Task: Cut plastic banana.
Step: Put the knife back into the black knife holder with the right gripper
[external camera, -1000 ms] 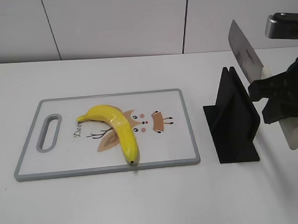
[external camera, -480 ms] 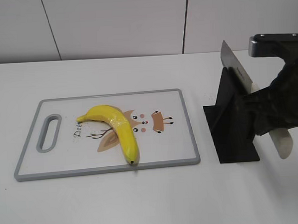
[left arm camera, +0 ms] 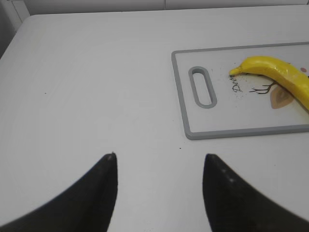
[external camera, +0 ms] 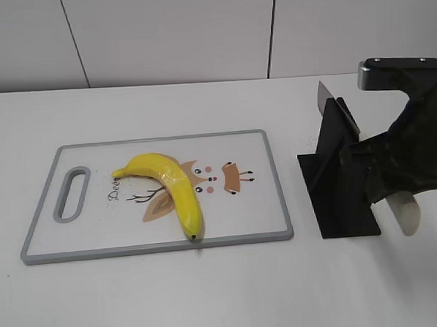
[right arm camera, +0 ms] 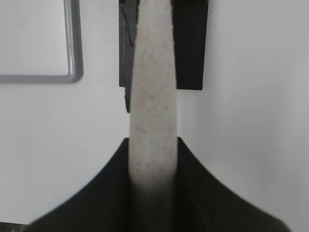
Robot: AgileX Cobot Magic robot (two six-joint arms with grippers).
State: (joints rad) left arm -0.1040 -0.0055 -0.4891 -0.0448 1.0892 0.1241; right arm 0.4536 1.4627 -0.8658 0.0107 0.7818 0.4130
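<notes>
The yellow plastic banana (external camera: 168,184) lies whole on the grey-rimmed cutting board (external camera: 97,232), stem to the left and dark tip at the front edge. It also shows in the left wrist view (left arm camera: 280,75). My right gripper (external camera: 395,180) is shut on the pale handle (right arm camera: 152,96) of a knife. The knife's blade (external camera: 323,93) sits low in the slot of the black knife holder (external camera: 340,179), only its tip showing above. My left gripper (left arm camera: 159,157) is open and empty over bare table, left of the board (left arm camera: 183,96). It is outside the exterior view.
The black holder stands on the table just right of the board, and the right wrist view shows it (right arm camera: 190,48) beside the board's corner (right arm camera: 75,48). A white wall runs along the table's back.
My right gripper has moved down and left with the knife. The blade has sunk into the holder's slot. The banana and board have not moved.
</notes>
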